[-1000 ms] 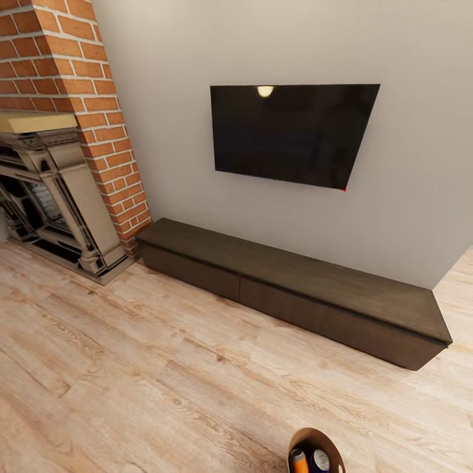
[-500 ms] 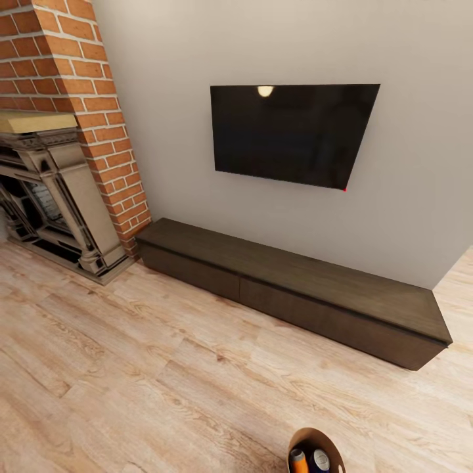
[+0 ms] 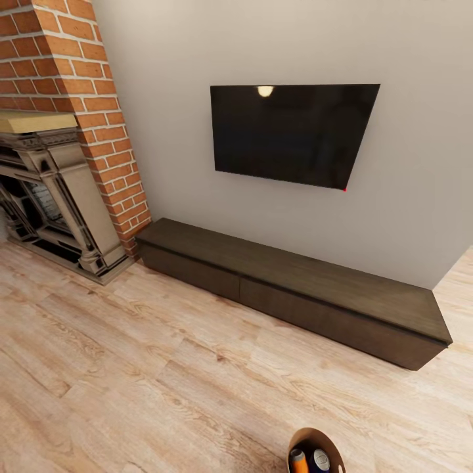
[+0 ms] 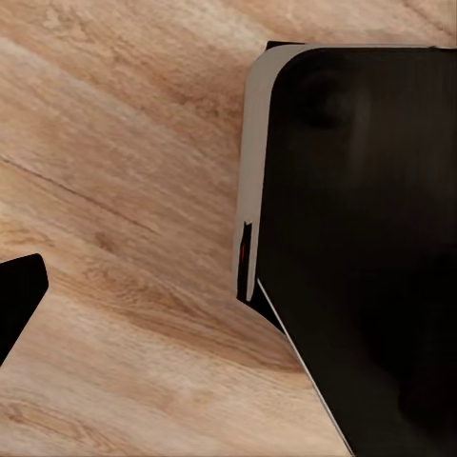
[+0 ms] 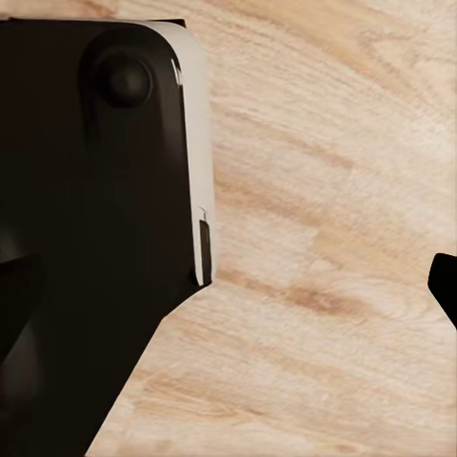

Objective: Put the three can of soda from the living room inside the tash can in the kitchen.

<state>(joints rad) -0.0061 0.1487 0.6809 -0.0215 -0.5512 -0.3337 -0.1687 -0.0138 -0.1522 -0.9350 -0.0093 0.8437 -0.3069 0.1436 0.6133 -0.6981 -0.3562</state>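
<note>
A living room seen from the robot's head camera, looking forward and down.

Pose of the arms: in the left wrist view, a dark body panel with a pale edge [image 4: 362, 248] takes up the right half of the frame, with light wood floor [image 4: 124, 190] behind it. A black tip, probably one finger of the left tool [image 4: 17, 295], shows at the lower left edge. In the right wrist view, a matching dark panel [image 5: 95, 209] takes up the left half, and a small black tip, probably of the right tool [image 5: 447, 281], shows at the right edge. Whether either tool is wide or narrow cannot be told.

Containers: at the bottom edge of the head view, right of centre, the round copper-brown trash can [image 3: 314, 436] is cut off by the frame, so just its upper rim and inside are visible. Inside it stand an orange can [image 3: 299, 461] with a silver top and, just beside it on the right, a blue can [image 3: 320, 460]. A third can cannot be made out.

Room and edges: the wood floor [image 3: 131, 368] spreads across the lower half of the head view, open between the bin and the wall. A long dark low cabinet [image 3: 295, 289] runs along the grey wall from centre left to lower right. A black TV [image 3: 292, 131] hangs above it. A brick fireplace [image 3: 59, 151] fills the upper left.
</note>
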